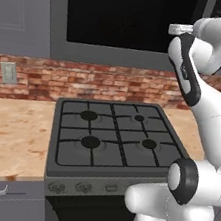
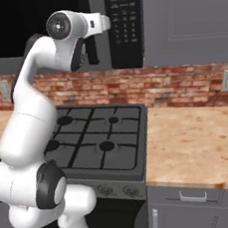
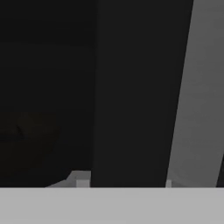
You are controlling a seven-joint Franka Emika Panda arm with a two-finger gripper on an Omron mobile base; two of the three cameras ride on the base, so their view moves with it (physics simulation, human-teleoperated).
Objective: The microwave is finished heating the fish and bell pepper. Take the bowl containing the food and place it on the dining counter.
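Glossy white arm (image 1: 192, 181), black-grated stove (image 1: 114, 133), dark glass microwave (image 1: 127, 19)

The microwave (image 1: 132, 20) is built in among grey cabinets above the brick wall, straight up at twelve o'clock from the gas burners. Its wide black glass door (image 2: 6, 28) looks shut and flush in its grey frame. At the door's three o'clock edge a dark vertical bar handle (image 2: 92, 51) hangs down. Just beyond it, further toward three o'clock, stands the tall black keypad panel (image 2: 123, 27) with rows of small buttons and a dim display at its top. Close up, the glass (image 3: 48, 96) is nearly black, with only a faint rounded shape behind it, too dim to identify.
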